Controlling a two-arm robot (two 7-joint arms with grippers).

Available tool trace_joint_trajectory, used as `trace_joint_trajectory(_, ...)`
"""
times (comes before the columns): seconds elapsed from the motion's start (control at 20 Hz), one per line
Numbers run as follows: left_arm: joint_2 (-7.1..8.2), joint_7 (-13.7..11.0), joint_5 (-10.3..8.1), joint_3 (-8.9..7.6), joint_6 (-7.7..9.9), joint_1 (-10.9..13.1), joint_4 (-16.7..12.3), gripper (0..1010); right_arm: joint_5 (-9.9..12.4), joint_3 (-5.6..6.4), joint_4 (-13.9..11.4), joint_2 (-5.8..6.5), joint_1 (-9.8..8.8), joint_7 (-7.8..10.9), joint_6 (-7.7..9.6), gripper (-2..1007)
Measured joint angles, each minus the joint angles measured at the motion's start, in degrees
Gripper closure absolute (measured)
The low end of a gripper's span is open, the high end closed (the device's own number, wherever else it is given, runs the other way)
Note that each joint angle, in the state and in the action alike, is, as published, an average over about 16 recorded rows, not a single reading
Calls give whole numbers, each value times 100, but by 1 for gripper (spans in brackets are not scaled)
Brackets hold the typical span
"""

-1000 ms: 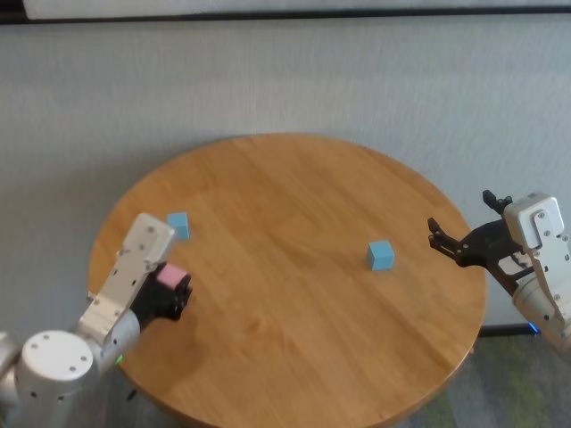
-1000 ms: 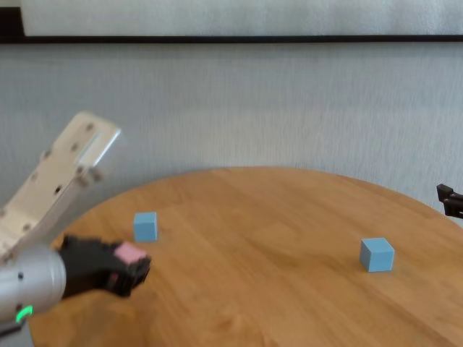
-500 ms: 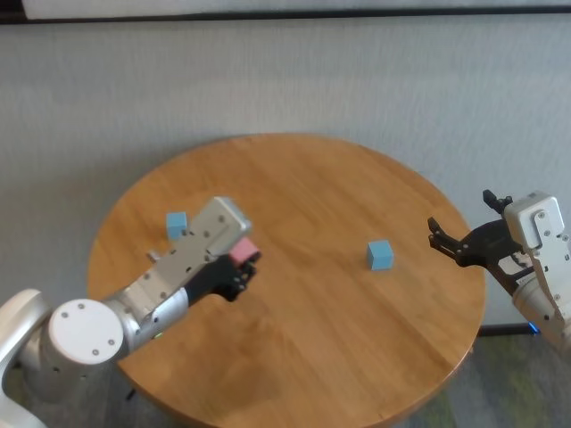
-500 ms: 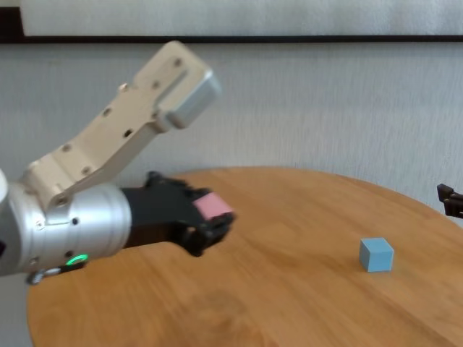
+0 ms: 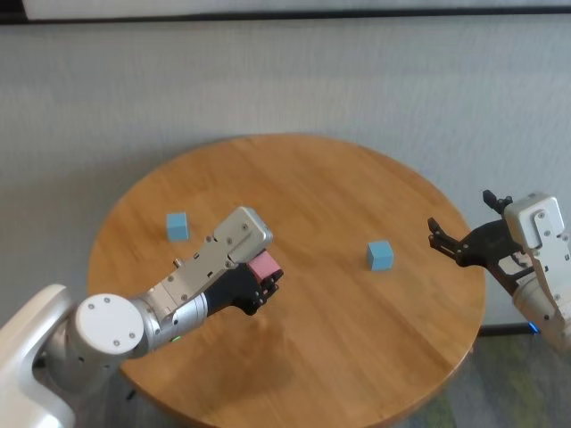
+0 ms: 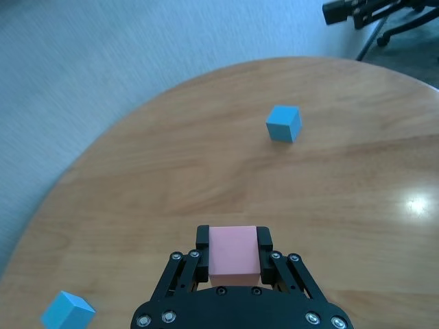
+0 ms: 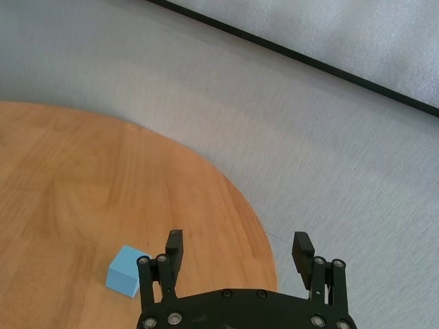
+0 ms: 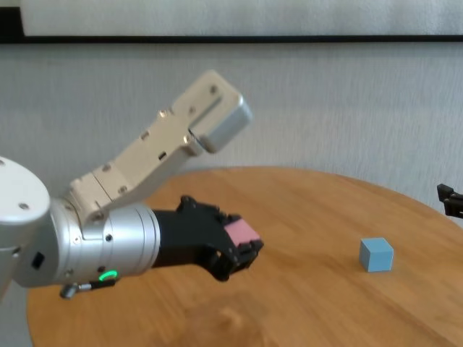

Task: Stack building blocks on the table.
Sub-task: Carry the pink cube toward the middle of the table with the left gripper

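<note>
The left gripper [image 5: 265, 283] is clamped on the pink block [image 5: 263, 266], held above the middle-left of the table [image 5: 312, 187]. One blue block [image 5: 177, 226] sits far left, the other blue block [image 5: 379, 255] to the right. Over the table's right edge, the right gripper [image 5: 464, 234] is parked, fingers spread wide.

text: none legible | labels, brands, numbers, signs: none can be read on any surface shown
</note>
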Motion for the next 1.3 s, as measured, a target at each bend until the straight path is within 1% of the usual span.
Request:
trace_joint_trajectory(0.35, -188, -188, 40, 89, -79, -272, 615, 602, 0, 0, 0, 0, 0, 0, 0, 0)
trace_joint_trajectory(0.6, -305, -292, 17, 140, -137, -419, 939, 602, 0, 0, 0, 0, 0, 0, 0, 0)
trace_joint_trajectory(0.95, -413, -395, -35, 223, -196, -550, 1234, 602, 0, 0, 0, 0, 0, 0, 0, 0)
trace_joint_trajectory(1.3, -477, -421, -117, 260, -235, -599, 1428, 602, 0, 0, 0, 0, 0, 0, 0, 0)
